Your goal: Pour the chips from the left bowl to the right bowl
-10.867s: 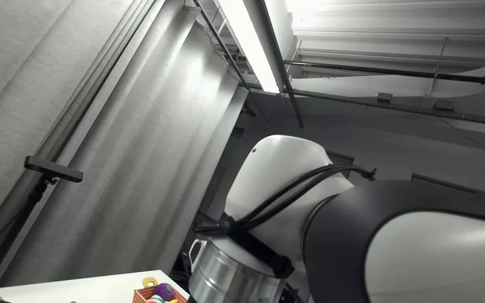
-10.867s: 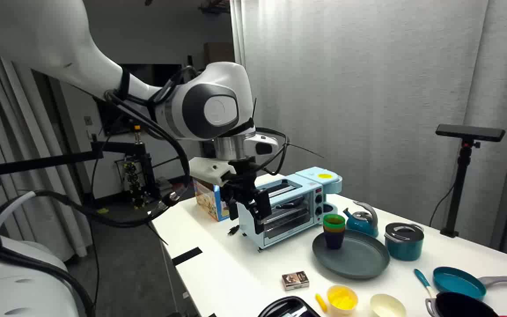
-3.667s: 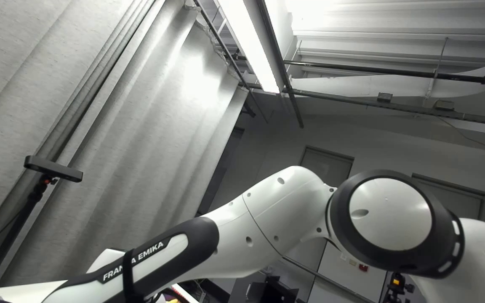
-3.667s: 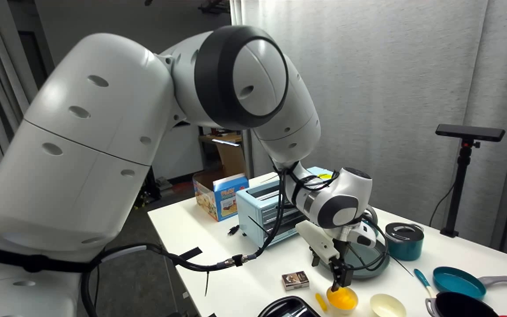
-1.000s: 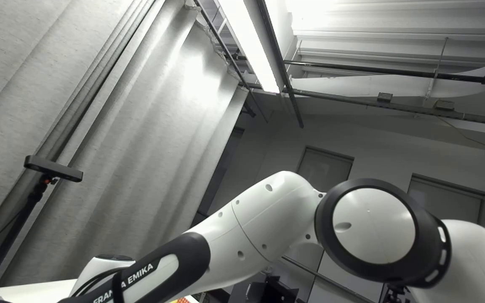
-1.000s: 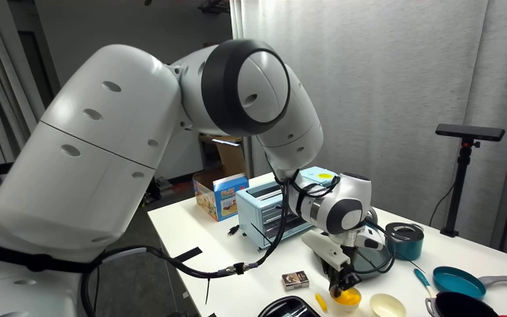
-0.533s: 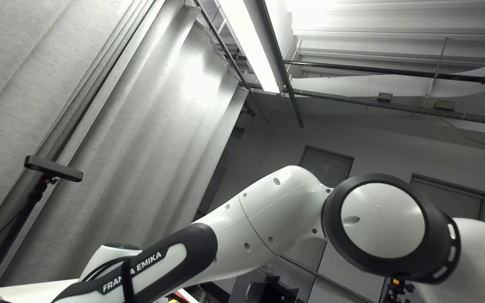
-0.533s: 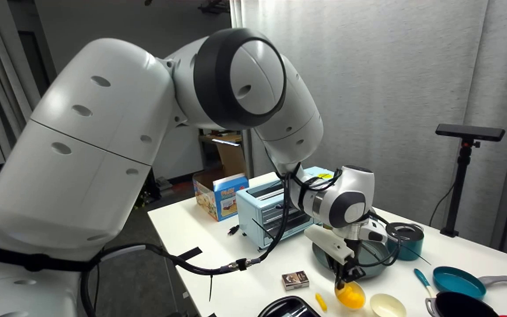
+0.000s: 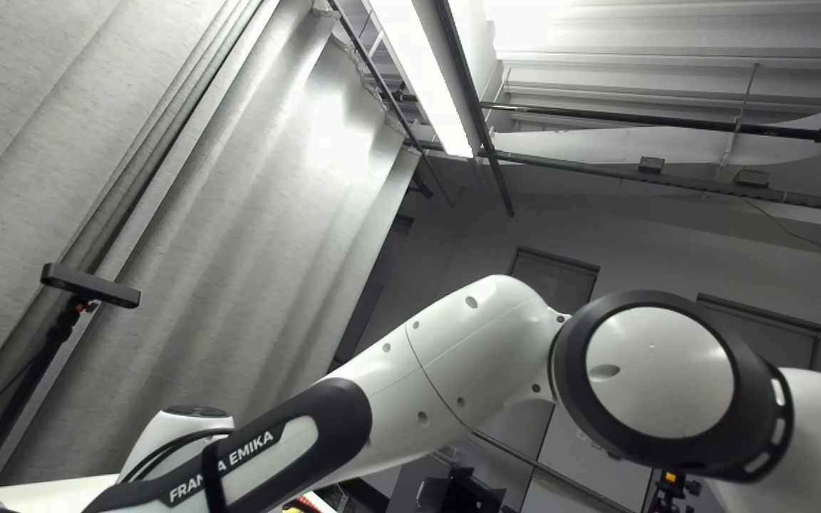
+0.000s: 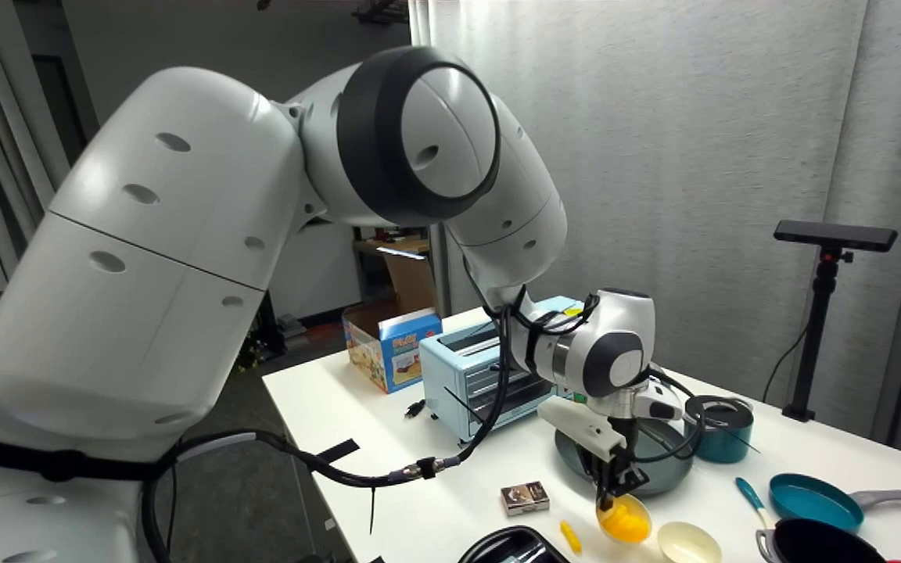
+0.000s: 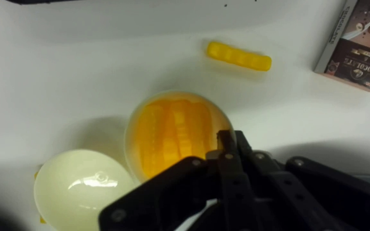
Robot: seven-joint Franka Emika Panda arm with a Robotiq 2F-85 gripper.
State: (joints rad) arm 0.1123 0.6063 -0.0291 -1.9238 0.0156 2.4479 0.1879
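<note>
The left bowl (image 11: 219,119), pale and see-through at its wall, carries several yellow-orange chips (image 11: 172,131). My gripper (image 11: 234,136) is shut on its rim, one finger inside the bowl and one outside. In an exterior view this bowl (image 10: 641,507) hangs tilted at the fingertips, and it appears raised off the table. Beside it the right bowl (image 11: 82,192), cream and shiny, stands with nothing inside. That right bowl (image 10: 689,543) also shows at the lower edge of an exterior view.
A loose yellow stick (image 11: 239,56) and a chocolate box (image 11: 358,48) lie close by. Around the bowls are a grey plate (image 10: 658,477), a teal pot (image 10: 720,442), a teal pan (image 10: 814,504), a black pot (image 10: 826,543) and a black tray (image 10: 509,543).
Over the last second my gripper has shut on the left bowl's rim. The bowl has risen slightly, shifted to the right and tilted, with the chips still in it.
</note>
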